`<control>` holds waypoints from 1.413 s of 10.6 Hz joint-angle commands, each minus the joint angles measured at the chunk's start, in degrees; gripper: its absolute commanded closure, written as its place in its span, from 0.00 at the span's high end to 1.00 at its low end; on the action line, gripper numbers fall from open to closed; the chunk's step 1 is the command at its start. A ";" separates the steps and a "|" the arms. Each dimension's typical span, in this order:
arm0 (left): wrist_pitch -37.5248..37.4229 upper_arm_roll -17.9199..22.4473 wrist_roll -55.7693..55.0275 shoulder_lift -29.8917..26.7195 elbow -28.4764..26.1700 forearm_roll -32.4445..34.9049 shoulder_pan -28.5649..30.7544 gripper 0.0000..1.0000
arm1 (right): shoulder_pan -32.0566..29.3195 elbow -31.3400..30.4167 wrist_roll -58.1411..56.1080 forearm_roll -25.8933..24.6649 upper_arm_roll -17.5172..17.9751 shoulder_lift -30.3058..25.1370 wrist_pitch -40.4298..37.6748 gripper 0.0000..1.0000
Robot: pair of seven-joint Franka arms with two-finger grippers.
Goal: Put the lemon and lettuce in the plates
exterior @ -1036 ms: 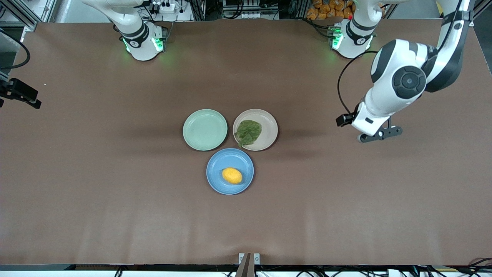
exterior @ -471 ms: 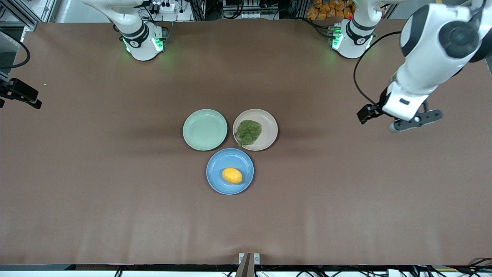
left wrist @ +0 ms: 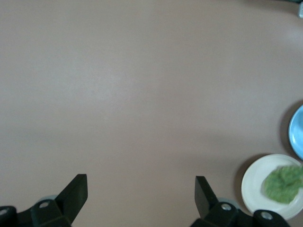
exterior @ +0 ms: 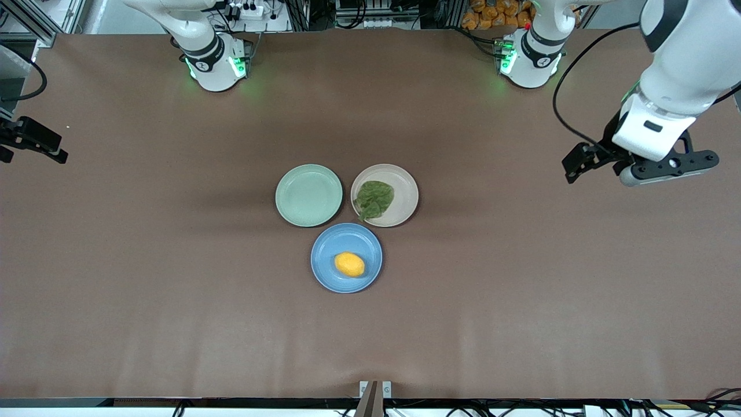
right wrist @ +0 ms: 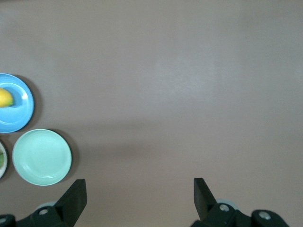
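The lemon (exterior: pixel 349 264) lies in the blue plate (exterior: pixel 324 243), the plate nearest the front camera. The lettuce (exterior: pixel 374 199) lies in the beige-pink plate (exterior: pixel 405 188), just farther from the camera. My left gripper (exterior: pixel 666 168) hangs open and empty over bare table toward the left arm's end; its wrist view shows the open gripper (left wrist: pixel 141 182), the lettuce (left wrist: pixel 284 183), the beige-pink plate (left wrist: pixel 251 184) and the blue plate's edge (left wrist: pixel 297 132). My right gripper (exterior: pixel 35 142) is open and empty at the right arm's end; its view shows the gripper (right wrist: pixel 139 184), lemon (right wrist: pixel 4 98) and blue plate (right wrist: pixel 19 113).
An empty pale mint-green plate (exterior: pixel 308 194) sits beside the beige-pink plate, toward the right arm's end; it also shows in the right wrist view (right wrist: pixel 41 157). The brown table (exterior: pixel 521 289) spreads wide around the three plates.
My left arm has swung away from the plates toward its own end of the table and risen. The lemon, lettuce and plates have not moved.
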 commanded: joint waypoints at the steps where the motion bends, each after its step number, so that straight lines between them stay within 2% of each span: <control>1: -7.04 -0.16 5.92 -0.49 4.54 -1.45 0.88 1.00 | 0.58 0.69 0.91 1.65 -0.72 -0.43 -1.35 1.00; 4: -12.67 -0.16 8.03 -0.40 8.93 -2.58 0.97 1.00 | 0.32 0.69 0.91 1.47 -0.72 -0.43 -2.06 1.00; 8: -14.27 -0.42 10.32 -0.40 11.49 -5.66 4.31 1.00 | 0.50 0.26 0.82 1.30 -0.63 -0.17 -1.97 1.00; 12: -14.18 -0.77 10.15 -0.49 11.58 -4.88 3.96 1.00 | 0.41 0.25 0.82 1.30 -0.63 -0.17 -1.53 1.00; 15: -14.27 -2.71 10.94 -0.49 11.58 -2.33 4.05 1.00 | 0.85 0.17 0.82 0.25 -0.72 -0.17 -1.36 1.00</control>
